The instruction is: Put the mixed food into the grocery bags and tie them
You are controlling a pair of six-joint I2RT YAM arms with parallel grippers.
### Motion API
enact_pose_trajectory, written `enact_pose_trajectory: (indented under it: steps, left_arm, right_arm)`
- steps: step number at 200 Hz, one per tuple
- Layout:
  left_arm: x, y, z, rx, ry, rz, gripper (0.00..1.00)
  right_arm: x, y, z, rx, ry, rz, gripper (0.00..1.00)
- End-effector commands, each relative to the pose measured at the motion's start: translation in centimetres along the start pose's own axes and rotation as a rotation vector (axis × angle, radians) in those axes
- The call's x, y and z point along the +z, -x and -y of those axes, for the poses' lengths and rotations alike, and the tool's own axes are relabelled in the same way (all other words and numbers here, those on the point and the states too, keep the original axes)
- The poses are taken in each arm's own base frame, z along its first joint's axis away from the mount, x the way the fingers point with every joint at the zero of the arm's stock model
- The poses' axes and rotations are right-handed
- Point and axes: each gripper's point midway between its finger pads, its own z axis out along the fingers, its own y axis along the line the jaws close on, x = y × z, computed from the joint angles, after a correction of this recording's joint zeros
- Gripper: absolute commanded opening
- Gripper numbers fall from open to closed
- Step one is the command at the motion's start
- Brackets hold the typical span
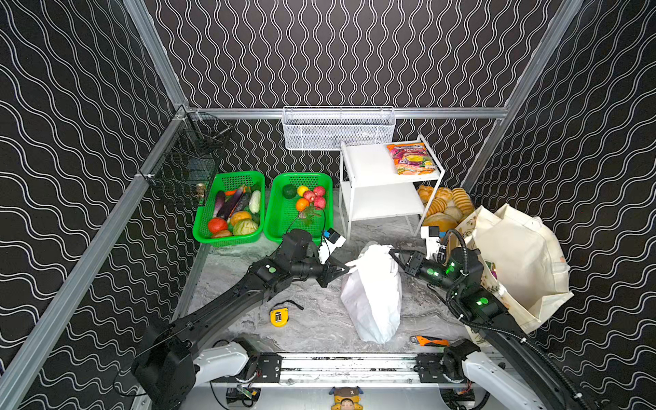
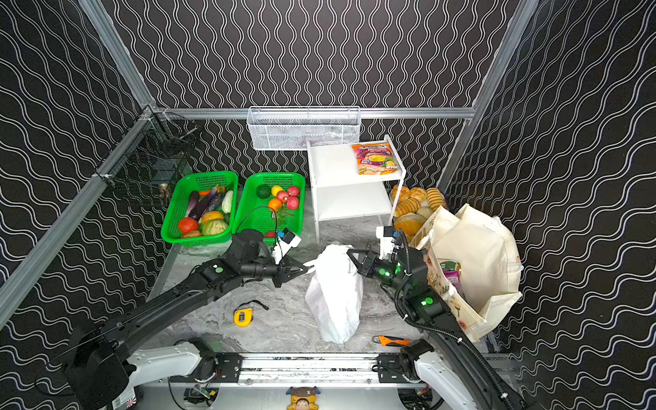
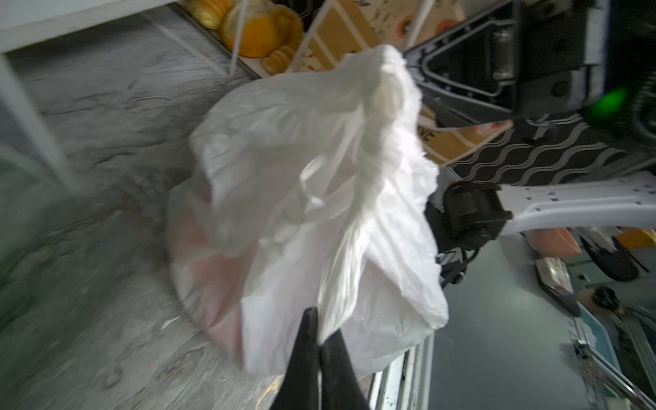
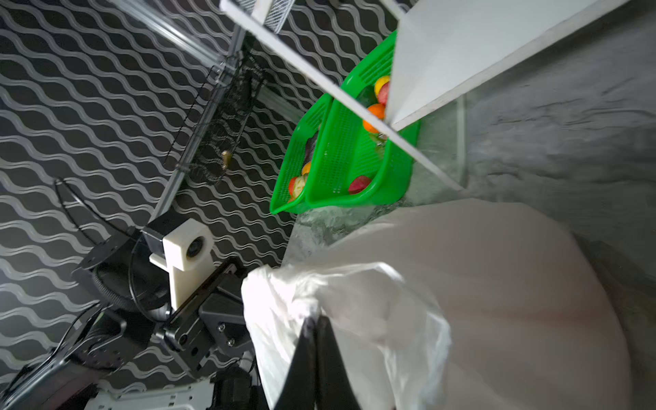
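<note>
Plastic bag (image 1: 372, 294) top — in L claw (image 1: 346, 270), R claw (image 1: 392, 252)

White plastic bag (image 1: 372, 294), maybe pinkish inside; green baskets (image 1: 229, 242); wavy black-white walls (image 1: 355, 53).

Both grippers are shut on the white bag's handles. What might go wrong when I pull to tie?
Left gripper and right gripper each pinch only a thin bit of the bag; pulling may slip or tear it. The right arm crowds the tote; swinging could drag it over.
</note>
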Motion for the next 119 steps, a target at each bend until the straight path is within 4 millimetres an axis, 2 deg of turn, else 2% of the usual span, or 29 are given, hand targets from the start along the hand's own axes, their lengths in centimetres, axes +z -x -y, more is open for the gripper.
enact_pose_trajectory:
  steps: [1, 29, 51, 74, 89, 108, 119]
  left_arm:
    - [-1.2, -1.3, -2.1, -0.102, 0.092, -0.032, 0.0]
    - [-1.9, -2.0, -3.1, -0.13, 0.139, -0.047, 0.0]
    - [-2.6, -2.7, -4.7, -0.15, 0.237, -0.08, 0.0]
    - [-4.9, -2.4, -6.5, -0.163, 0.361, -0.062, 0.0]
    - [-6.6, -2.7, -7.5, -0.166, 0.45, -0.048, 0.0]
    - [-7.9, -4.8, -9.0, -0.206, 0.559, -0.063, 0.0]
    - [-8.2, -7.2, -9.8, -0.279, 0.599, -0.091, 0.0]
  right_arm:
    - [-1.0, 0.7, 4.2, 0.017, -0.229, 0.071, 0.0]
    - [-1.6, 1.2, 5.1, 0.033, -0.287, 0.114, 0.0]
    - [-2.4, 2.7, 4.5, 0.012, -0.31, 0.17, 0.0]
    - [-3.6, 4.7, 3.7, -0.036, -0.366, 0.224, 0.0]
    - [-4.0, 5.2, 3.9, -0.058, -0.399, 0.242, 0.0]
    - [-3.7, 4.1, 6.1, -0.038, -0.466, 0.215, 0.0]
    - [-3.6, 3.0, 7.9, -0.004, -0.505, 0.201, 0.0]
